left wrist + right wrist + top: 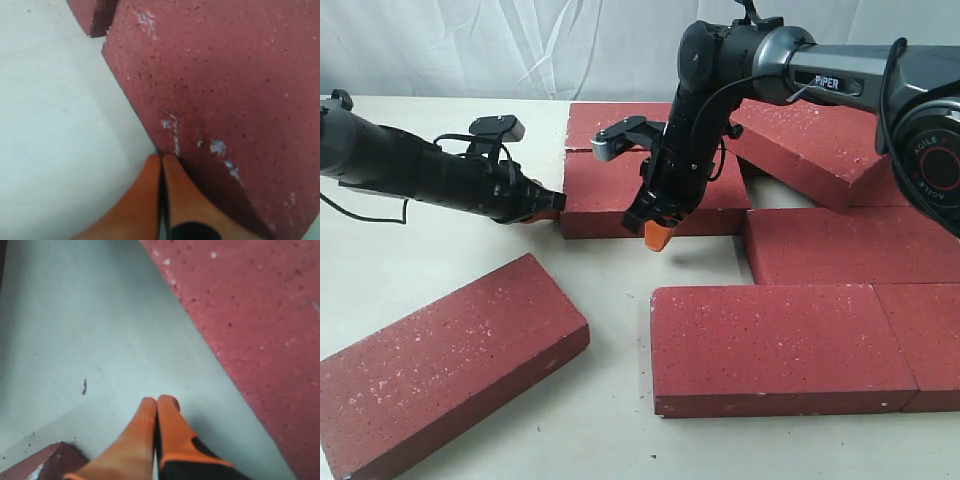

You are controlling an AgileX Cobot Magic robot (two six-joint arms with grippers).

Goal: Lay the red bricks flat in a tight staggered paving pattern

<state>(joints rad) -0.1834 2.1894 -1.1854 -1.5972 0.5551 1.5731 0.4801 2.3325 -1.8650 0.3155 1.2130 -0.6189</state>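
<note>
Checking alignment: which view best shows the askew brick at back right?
Exterior view: the askew brick shows its top and one long side there, partly behind the right arm. Neither wrist view recognisably shows it.

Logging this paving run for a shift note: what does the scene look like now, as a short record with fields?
left gripper: shut, tips against the left end of the centre brick
right gripper: shut, holding nothing, at that brick's front edge
loose brick: flat, skewed, apart at front left
tilted brick: back right, propped on neighbours, not flat
table: pale, gaps showing between bricks
</note>
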